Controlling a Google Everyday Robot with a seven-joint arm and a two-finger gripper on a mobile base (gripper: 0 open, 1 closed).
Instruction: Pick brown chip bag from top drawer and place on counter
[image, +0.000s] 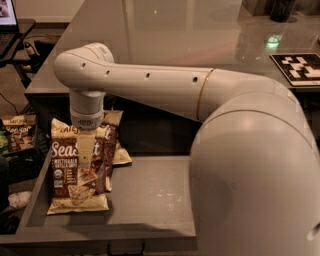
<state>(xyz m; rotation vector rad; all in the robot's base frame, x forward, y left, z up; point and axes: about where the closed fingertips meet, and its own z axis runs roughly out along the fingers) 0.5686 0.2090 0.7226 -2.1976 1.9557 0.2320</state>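
Observation:
The brown chip bag (65, 172), dark brown with cream bands and white "Sea Salt" lettering, lies at the left end of the open top drawer (150, 200). A second look-alike bag (113, 134) lies partly under and behind it. My gripper (86, 156) hangs straight down from the white wrist (87, 107) and sits right over the middle of the front bag, against its face. The glossy grey counter (175, 35) stretches behind and above the drawer.
My big white arm (250, 165) fills the right side and hides the drawer's right end. Another look-alike bag (19, 132) stands left of the drawer, outside it. A black-and-white marker (300, 67) lies on the counter's right. A laptop (7, 15) sits far left.

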